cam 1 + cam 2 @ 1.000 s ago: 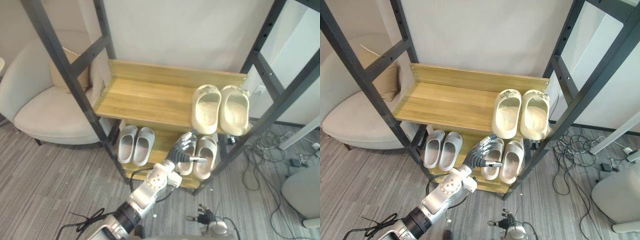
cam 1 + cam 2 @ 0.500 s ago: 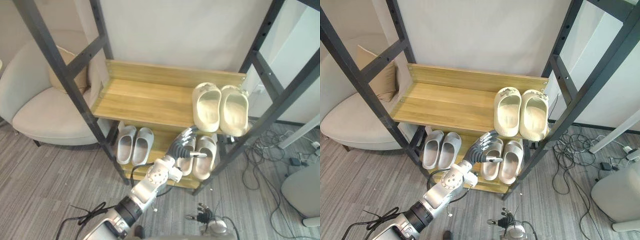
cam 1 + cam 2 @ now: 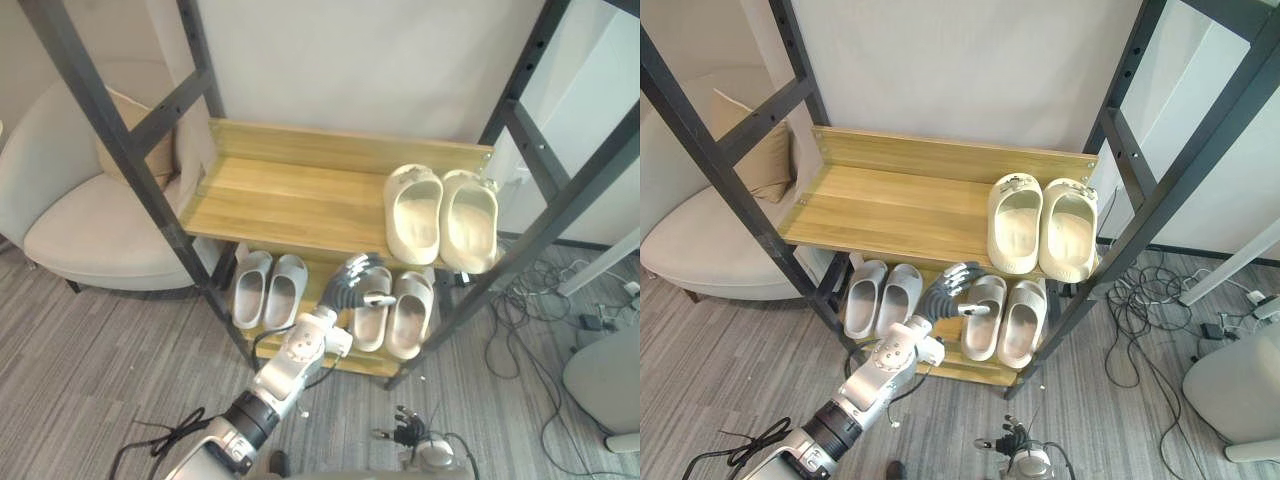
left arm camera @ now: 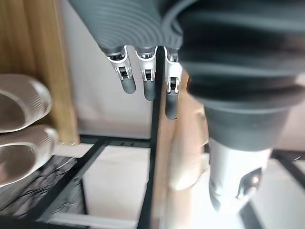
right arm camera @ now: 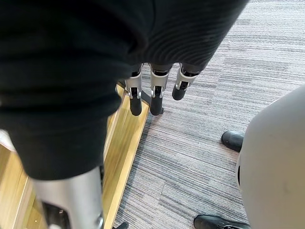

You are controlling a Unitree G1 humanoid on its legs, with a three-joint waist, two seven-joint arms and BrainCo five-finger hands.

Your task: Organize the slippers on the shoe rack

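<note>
No legible text or labels anywhere.

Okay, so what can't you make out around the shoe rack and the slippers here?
Far ends of the grey pair and the beige pair: at most the very tips hidden under the upper shelf, both eye views.
Left slipper of the beige pair: partly covered by the left hand in the eye views; whether the fingers touch it cannot be told.
Rack posts: cut off by the top edge, eye views.
</note>
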